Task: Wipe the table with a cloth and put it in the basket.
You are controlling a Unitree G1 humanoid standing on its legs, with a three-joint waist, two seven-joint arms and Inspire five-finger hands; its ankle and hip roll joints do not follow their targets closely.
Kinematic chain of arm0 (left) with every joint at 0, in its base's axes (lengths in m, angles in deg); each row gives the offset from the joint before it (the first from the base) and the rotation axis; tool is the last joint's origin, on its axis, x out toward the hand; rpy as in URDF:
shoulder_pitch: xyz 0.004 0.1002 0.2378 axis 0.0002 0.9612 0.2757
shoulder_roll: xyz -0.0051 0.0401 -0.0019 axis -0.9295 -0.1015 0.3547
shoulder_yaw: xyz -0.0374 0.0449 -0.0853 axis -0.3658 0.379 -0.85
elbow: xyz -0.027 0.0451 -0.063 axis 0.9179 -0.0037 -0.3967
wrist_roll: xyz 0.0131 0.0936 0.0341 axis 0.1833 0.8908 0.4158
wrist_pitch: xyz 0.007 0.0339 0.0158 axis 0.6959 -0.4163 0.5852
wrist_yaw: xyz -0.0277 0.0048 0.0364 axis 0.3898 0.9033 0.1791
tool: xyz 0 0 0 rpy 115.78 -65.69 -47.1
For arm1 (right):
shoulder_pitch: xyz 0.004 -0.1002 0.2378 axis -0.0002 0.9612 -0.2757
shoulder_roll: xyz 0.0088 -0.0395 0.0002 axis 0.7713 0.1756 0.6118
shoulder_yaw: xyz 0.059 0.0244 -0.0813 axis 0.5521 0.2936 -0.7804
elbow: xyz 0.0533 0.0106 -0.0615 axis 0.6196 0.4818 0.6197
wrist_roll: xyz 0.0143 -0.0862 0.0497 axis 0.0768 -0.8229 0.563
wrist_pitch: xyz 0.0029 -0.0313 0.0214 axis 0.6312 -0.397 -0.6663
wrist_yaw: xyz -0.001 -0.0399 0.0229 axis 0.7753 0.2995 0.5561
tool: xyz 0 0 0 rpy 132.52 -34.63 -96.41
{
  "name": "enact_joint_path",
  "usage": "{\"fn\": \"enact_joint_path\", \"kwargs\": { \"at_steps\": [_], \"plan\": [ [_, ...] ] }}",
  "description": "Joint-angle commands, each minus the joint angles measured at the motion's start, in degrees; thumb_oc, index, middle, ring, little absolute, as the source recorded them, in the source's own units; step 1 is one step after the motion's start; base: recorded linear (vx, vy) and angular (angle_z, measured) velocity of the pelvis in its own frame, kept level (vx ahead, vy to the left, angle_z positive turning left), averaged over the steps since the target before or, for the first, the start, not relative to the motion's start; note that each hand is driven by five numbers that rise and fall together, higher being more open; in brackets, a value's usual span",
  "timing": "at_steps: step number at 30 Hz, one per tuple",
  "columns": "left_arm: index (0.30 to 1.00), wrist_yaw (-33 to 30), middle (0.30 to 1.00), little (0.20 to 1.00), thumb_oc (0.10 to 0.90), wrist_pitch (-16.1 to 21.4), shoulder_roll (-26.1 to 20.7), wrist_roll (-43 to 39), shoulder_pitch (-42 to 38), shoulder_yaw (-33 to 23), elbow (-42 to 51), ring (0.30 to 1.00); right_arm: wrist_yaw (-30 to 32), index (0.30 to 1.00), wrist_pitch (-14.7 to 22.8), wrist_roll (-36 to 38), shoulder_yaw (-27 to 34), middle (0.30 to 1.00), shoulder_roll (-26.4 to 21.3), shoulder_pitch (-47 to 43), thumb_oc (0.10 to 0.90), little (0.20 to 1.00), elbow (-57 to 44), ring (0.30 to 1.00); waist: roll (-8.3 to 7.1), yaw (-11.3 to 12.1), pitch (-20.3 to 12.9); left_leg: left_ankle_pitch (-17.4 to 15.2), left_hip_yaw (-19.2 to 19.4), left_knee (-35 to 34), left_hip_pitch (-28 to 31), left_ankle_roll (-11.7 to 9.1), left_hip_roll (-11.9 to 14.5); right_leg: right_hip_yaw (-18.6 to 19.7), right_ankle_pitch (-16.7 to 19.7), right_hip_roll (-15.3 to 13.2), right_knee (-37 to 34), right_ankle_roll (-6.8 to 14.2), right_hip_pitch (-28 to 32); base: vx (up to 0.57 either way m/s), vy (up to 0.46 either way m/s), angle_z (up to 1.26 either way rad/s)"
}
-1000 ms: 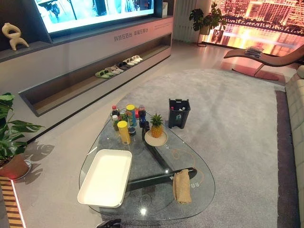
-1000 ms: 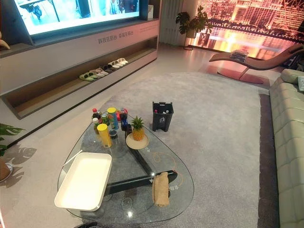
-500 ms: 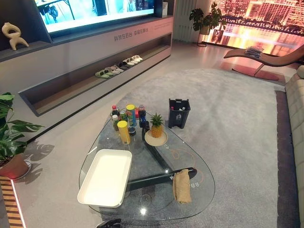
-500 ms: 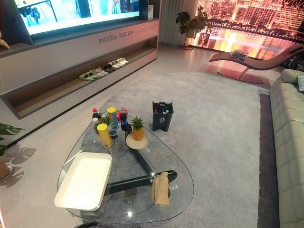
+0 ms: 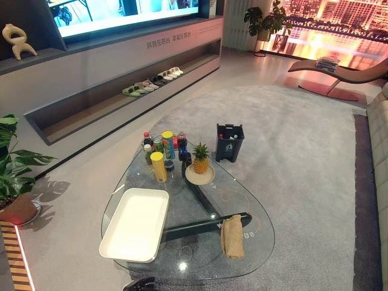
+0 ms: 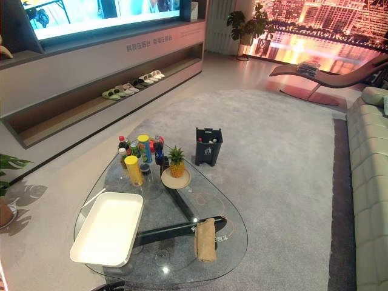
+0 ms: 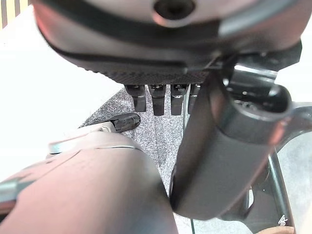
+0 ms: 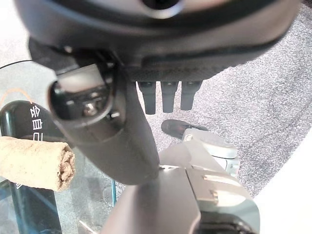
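A rolled tan cloth (image 5: 232, 236) lies on the glass table (image 5: 248, 200) near its front right edge. A white basket (image 5: 134, 224) with nothing in it stands on the table's front left part. My right hand (image 8: 165, 100) hangs low beside the table with its fingers straight, holding nothing; the end of the cloth (image 8: 34, 161) shows past its thumb. My left hand (image 7: 158, 100) also hangs with straight fingers over the grey carpet by the table's rim, holding nothing.
Several bottles and cans (image 5: 162, 148) and a pineapple on a plate (image 5: 200, 162) crowd the table's far end. A dark bin (image 5: 229, 142) stands on the carpet behind the table. A sofa (image 5: 379, 139) runs along the right, a potted plant (image 5: 12, 176) at the left.
The whole picture has shifted slightly, so the camera moved. The cloth, the basket and the other things stay where they were.
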Motion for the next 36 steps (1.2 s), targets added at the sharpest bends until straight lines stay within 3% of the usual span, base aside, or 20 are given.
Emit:
{"fn": "enact_joint_path", "kwargs": {
  "at_steps": [1,36],
  "plan": [
    [0.900,0.53,0.900,0.900,0.800,1.08,1.71,1.14,-4.55,1.26,-3.63,0.900,-2.37,0.900,-0.48,-0.38,-2.63,0.900,1.79,-4.06,0.800,0.900,2.40,0.900,1.59,0.66,2.86,-1.61,-4.03,0.40,-0.54,1.57,0.13,-0.36,-0.72,-0.89,2.93,0.61,0.45,0.00,0.000,0.00],
    [0.900,0.90,0.900,0.900,0.800,0.97,1.79,1.01,-4.66,1.73,-3.41,0.900,-2.94,0.900,-0.38,-0.32,-2.95,0.900,1.76,-4.24,0.800,0.900,2.37,0.900,1.59,0.77,3.04,-1.69,-4.15,0.40,-0.52,1.62,-0.05,-0.51,-0.79,-0.80,2.90,0.54,0.52,0.00,0.000,0.00]
  ]
}}
